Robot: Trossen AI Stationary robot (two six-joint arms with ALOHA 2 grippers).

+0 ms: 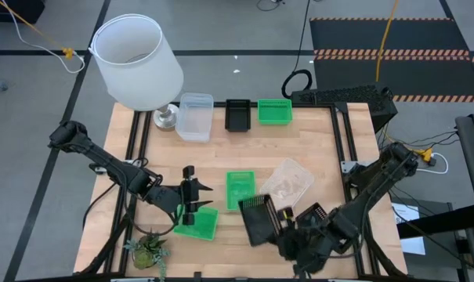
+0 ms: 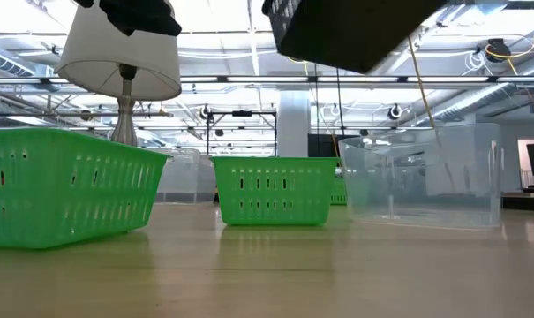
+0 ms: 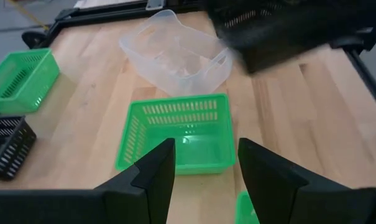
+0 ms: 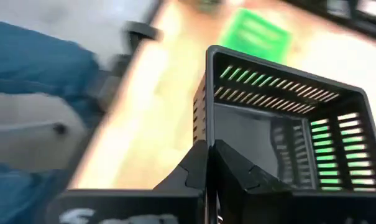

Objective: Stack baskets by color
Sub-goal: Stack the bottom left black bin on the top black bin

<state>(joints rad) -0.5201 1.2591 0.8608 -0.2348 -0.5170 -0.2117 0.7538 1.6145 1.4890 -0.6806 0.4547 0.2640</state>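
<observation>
Holding a black basket (image 1: 260,218) clear of the tabletop (image 1: 315,141), the right gripper (image 1: 284,222) sits at the near right, its jaws pressed together on the basket's rim; in the low view the same basket (image 2: 355,31) hangs tilted overhead. Left gripper (image 1: 191,196) at the near left, jaws spread and holding nothing, hovering above a green basket (image 1: 199,225) by the front edge. Second green basket (image 1: 240,189), mid-table, open side up, just beside the lifted black one. Clear basket (image 1: 288,181), tilted, to the right of that green one and near it. Far row, left to right: clear basket stack (image 1: 195,116), black basket at the back (image 1: 237,114), third green basket (image 1: 274,110), each set apart from its neighbour. White lampshade (image 1: 136,63) on a metal base at the far left corner, beside the clear stack. Small potted plant (image 1: 149,249) at the near left corner. Right wrist view: a person's blue sleeve (image 4: 38,65) beyond the table edge, blurred
</observation>
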